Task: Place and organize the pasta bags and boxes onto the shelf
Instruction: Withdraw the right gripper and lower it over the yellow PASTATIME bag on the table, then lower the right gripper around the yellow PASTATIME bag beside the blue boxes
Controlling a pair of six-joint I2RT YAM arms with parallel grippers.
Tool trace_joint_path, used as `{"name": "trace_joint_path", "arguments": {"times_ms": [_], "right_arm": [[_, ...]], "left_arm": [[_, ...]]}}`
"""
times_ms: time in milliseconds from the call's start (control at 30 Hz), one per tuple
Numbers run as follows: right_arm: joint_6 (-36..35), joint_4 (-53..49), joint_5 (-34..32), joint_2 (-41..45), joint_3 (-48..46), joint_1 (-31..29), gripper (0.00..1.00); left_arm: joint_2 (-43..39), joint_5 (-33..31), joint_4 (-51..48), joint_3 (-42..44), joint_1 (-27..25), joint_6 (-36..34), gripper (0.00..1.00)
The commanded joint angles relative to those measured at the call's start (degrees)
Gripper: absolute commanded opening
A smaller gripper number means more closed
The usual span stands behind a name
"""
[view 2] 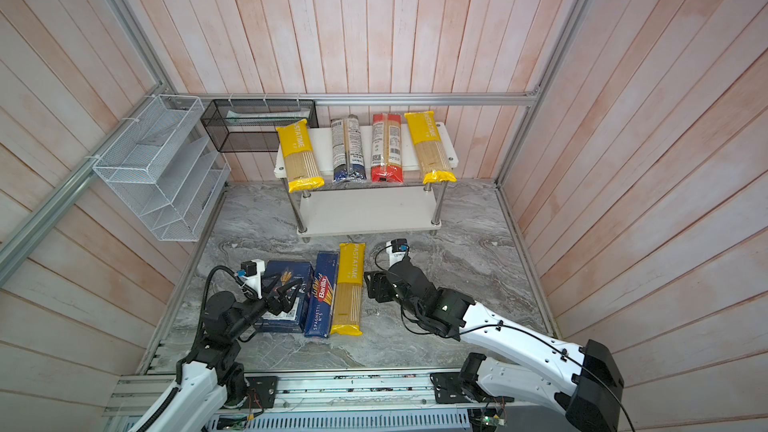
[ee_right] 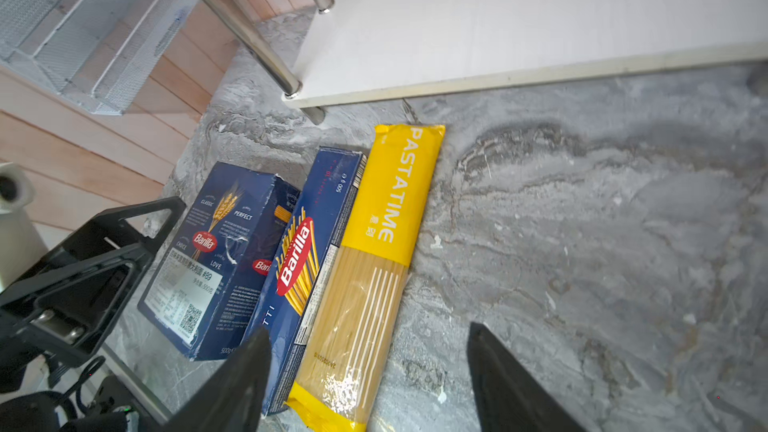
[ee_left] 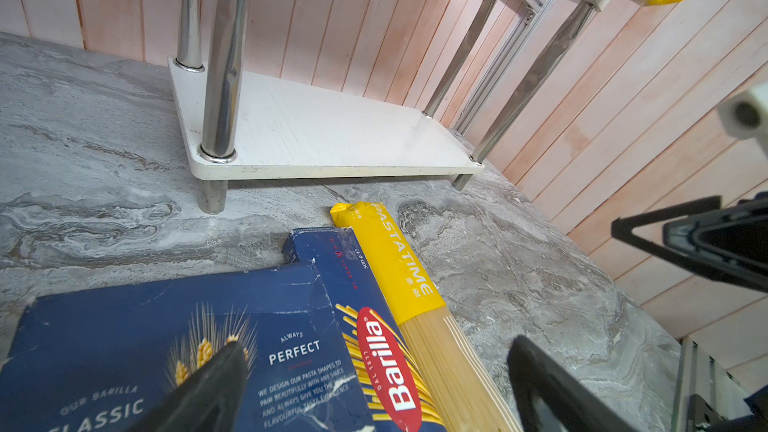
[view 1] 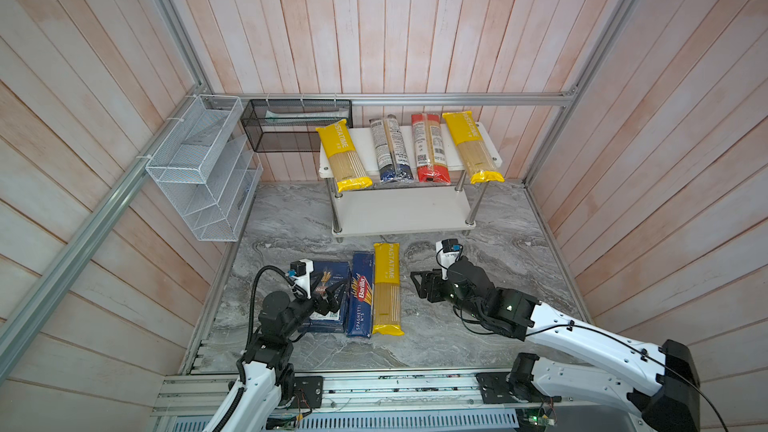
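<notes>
Pasta boxes lie flat on the grey marbled worktop [view 1: 498, 243] at lower centre-left of both top views: the wide Barilla box [view 1: 337, 273] leftmost; the narrow SPAGHETTI n.5 box [view 1: 360, 297] right against its right side; a yellow PASTATIME bag [view 1: 387, 288] pressed along that box's right side; all three run lengthwise toward the shelf. The left gripper [view 1: 334, 288] hangs over the wide box, its fingers [ee_left: 208, 388] spread wide with nothing gripped; in the left wrist view one finger shows in front of the wide box, the other in front of worktop beyond the yellow bag. Right of that bag, near it but apart, the right gripper [view 1: 417, 284] points toward it, its fingers [ee_right: 494, 371] also wide and holding nothing.

Across the upper half of both top views, a white wire rack [view 1: 199, 168] hangs on the left wall; a black mesh basket [view 1: 291, 126] hangs beside it on the back rail; the shelf [view 1: 399, 211] stands at upper centre against the back wall. On its top board four bags lie side by side: left yellow bag [view 1: 343, 155]; blue-and-clear bag [view 1: 390, 149]; red bag [view 1: 430, 147]; right yellow bag [view 1: 471, 147]; each near end overhangs the board's front edge.
</notes>
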State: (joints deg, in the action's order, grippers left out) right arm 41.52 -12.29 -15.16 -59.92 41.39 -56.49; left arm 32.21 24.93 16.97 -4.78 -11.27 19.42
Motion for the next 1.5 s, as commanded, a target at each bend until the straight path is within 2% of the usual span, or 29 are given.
{"name": "trace_joint_path", "arguments": {"times_ms": [0,200,300,467,633,700,867,1067,1467], "right_arm": [[3.3,-0.28,-0.11,-3.57,-0.31,-0.43,0.83],[4.13,1.98,2.83,-10.25,0.19,-0.77,0.88],[4.2,3.95,3.8,-13.06,0.18,-0.82,0.89],[3.66,4.66,5.58,-18.47,1.86,-0.9,0.9],[1.41,4.49,7.6,-23.43,5.11,-0.9,0.91],[0.7,4.54,8.34,-25.43,6.32,-0.9,0.91],[0.65,4.8,9.27,-29.58,8.43,-0.85,0.92],[0.49,4.4,10.06,-33.83,10.83,-0.86,0.93],[-0.03,2.85,10.41,-38.24,13.66,-0.9,0.93]], "left_arm": [[0.58,1.26,-3.17,-2.34,-0.07,0.6,1.0],[3.67,-0.19,-17.52,-10.55,0.0,4.25,1.0],[3.17,-7.19,-26.61,-14.35,-0.05,5.59,1.0],[2.84,-16.48,-32.71,-16.96,0.93,10.57,1.0],[6.21,-8.05,-33.68,-17.33,9.02,13.15,1.0],[7.14,-6.81,-33.53,-17.05,10.77,13.45,1.0],[7.95,-9.19,-33.17,-16.58,11.23,13.06,1.0],[8.05,-6.99,-29.24,-13.37,11.18,11.92,1.0],[1.44,-4.27,-23.48,-6.31,11.16,9.72,1.0]]}}
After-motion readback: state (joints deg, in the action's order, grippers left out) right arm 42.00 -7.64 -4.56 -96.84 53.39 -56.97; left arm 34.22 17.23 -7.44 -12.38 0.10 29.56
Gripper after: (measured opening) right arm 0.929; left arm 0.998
